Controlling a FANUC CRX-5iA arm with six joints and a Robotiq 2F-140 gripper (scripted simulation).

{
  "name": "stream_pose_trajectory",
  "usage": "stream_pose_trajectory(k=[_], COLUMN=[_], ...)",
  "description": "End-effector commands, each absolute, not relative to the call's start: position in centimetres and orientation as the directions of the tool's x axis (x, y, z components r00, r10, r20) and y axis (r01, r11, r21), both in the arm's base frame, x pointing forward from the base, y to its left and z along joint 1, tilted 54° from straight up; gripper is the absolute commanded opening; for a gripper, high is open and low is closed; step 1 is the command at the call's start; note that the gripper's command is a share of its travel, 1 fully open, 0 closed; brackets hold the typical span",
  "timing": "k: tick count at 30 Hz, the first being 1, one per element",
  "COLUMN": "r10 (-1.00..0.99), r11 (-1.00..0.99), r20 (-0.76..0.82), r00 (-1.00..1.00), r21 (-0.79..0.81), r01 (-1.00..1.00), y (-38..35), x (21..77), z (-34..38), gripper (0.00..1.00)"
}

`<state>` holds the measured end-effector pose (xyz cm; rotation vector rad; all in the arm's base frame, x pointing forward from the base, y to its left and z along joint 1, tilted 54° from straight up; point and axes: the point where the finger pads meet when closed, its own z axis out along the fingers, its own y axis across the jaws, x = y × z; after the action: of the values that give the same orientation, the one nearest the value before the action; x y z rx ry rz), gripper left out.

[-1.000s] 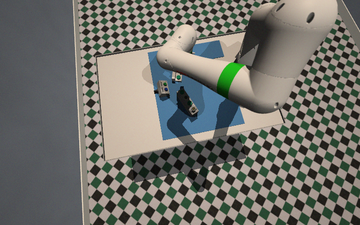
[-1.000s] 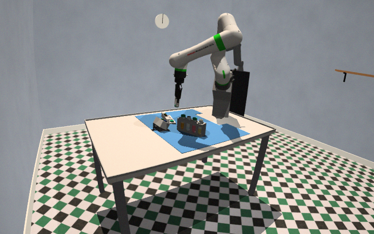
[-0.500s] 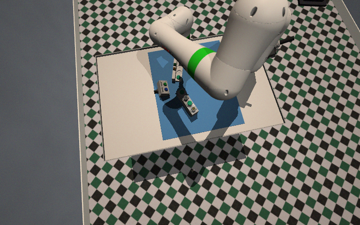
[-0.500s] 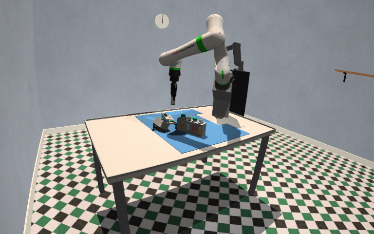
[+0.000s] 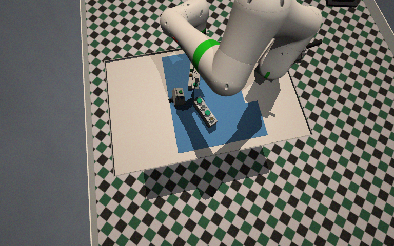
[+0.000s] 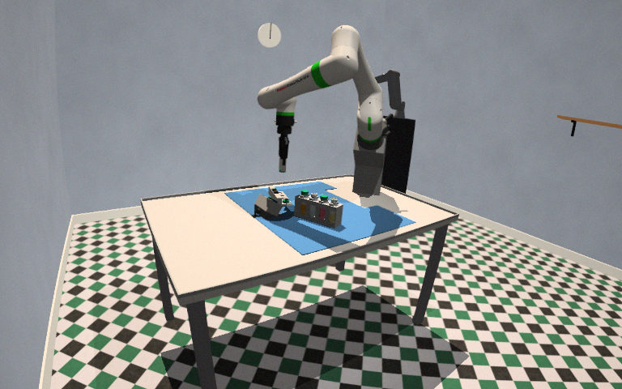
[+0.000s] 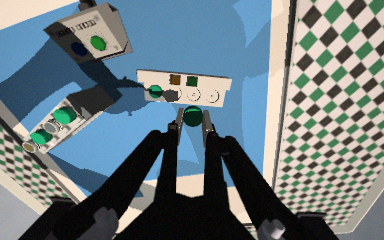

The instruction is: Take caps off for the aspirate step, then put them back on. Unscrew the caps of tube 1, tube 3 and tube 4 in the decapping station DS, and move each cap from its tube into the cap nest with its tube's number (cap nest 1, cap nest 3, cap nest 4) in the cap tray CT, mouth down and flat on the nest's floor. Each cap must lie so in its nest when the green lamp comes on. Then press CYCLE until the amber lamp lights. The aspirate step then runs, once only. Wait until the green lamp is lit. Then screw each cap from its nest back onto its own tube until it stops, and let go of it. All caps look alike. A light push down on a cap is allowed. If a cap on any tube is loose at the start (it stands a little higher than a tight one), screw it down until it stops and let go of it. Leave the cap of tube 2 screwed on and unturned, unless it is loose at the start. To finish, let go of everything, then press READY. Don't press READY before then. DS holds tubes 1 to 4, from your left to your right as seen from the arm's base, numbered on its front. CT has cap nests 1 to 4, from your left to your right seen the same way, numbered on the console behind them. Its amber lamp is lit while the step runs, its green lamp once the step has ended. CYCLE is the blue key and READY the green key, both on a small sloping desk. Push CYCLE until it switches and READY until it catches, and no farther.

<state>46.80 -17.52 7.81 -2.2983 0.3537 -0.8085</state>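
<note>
My gripper (image 7: pixel 193 116) (image 6: pixel 282 168) is shut on a green cap (image 7: pixel 192 115) and hangs high above the table. Below it lies the white cap tray CT (image 7: pixel 185 89). One green cap (image 7: pixel 155 91) sits in the tray's end nest; the other three nests look empty. The decapping station DS (image 7: pixel 50 127) stands to the left in the wrist view. Two of its tubes carry green caps (image 7: pixel 65 115) (image 7: pixel 40 136); the other two are open on top (image 7: pixel 50 127) (image 7: pixel 29 146). In the top view the arm hides part of the tray (image 5: pixel 194 81).
The sloping key desk (image 7: pixel 87 35) with the green READY key (image 7: pixel 98 42) and the blue CYCLE key (image 7: pixel 78 48) stands beside the tray and DS (image 5: pixel 205 111). All stand on a blue mat (image 6: pixel 321 220). The table edge runs close on the right in the wrist view.
</note>
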Motion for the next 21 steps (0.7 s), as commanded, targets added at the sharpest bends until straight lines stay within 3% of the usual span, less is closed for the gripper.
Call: stream_pose_trajectory(k=[1, 21], r10=[-0.445, -0.445], r11=[-0.741, -0.741], r20=[0.455, 0.455], r00=[0.771, 0.771], r21=[-0.671, -0.671], r01=[-0.032, -0.032], y=[-17.6, -13.1], x=[46.8, 52.5], z=[7.8, 2.5], gripper=[0.00, 0.00])
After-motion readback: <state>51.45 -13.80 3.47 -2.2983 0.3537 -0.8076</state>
